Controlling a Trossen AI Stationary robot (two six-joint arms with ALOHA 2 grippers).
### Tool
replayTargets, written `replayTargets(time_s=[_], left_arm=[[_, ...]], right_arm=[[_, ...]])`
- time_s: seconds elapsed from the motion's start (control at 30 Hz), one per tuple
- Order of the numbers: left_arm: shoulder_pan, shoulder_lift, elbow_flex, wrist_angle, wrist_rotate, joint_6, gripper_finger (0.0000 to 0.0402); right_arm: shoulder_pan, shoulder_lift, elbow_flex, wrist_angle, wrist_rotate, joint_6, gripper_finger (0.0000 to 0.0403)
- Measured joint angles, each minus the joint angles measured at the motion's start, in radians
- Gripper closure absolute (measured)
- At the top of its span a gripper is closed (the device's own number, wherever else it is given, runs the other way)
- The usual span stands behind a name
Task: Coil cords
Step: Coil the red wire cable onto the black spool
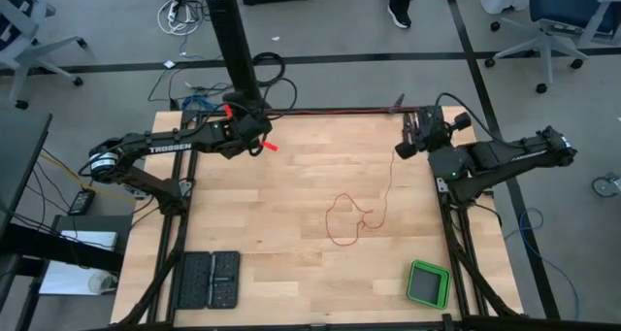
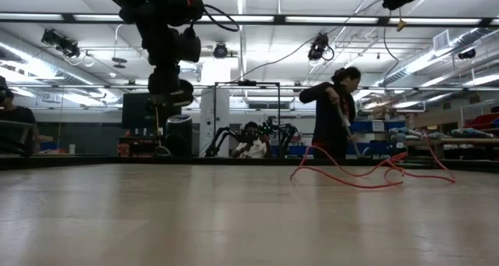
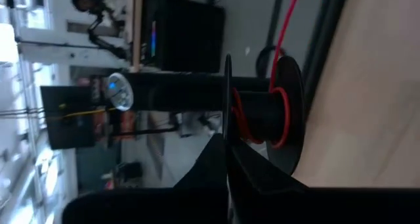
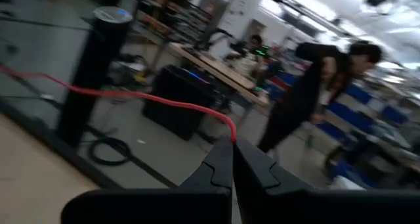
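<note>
On the wooden table [image 1: 291, 215], the thin red-orange cord [image 1: 349, 219] lies in loose loops near the middle, then rises to the right gripper [image 1: 401, 151], pinched shut on it. Left gripper [image 1: 260, 142] is closed beside a spool [image 3: 279, 112] wound with cord.

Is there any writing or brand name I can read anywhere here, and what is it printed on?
"TROSSEN": white letters along the left arm, seen from above.
Nothing else is readable: the green box and the dark flat keypad-like pieces show no legible text, and signs in the room behind are too blurred.
</note>
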Motion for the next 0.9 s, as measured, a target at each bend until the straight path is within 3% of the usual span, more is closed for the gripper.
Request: replayTargets(time_s=[0.23,0.43,0.6,0.73,0.9], left_arm=[[0.042,0.000,0.000,0.002,-0.052,-0.007,0.0401],[0.063,0.000,0.000,0.032,-0.053,-0.056,0.0401],[0.063,0.000,0.000,0.079,-0.046,-0.181,0.0401],[0.063,0.000,0.000,0.113,0.054,-0.320,0.0401],[0.063,0.000,0.000,0.221,0.291,-0.484,0.0401]], right_arm=[[0.121,0.000,0.000,0.216,-0.197,-0.149,0.0402],[0.220,0.000,0.000,0.462,-0.495,-0.298,0.0402],[0.263,0.000,0.000,0.558,-0.743,-0.342,0.0401],[0.273,0.001,0.000,0.567,-0.905,-0.346,0.0401],[0.274,0.001,0.000,0.572,-1.055,-0.331,0.0400]])
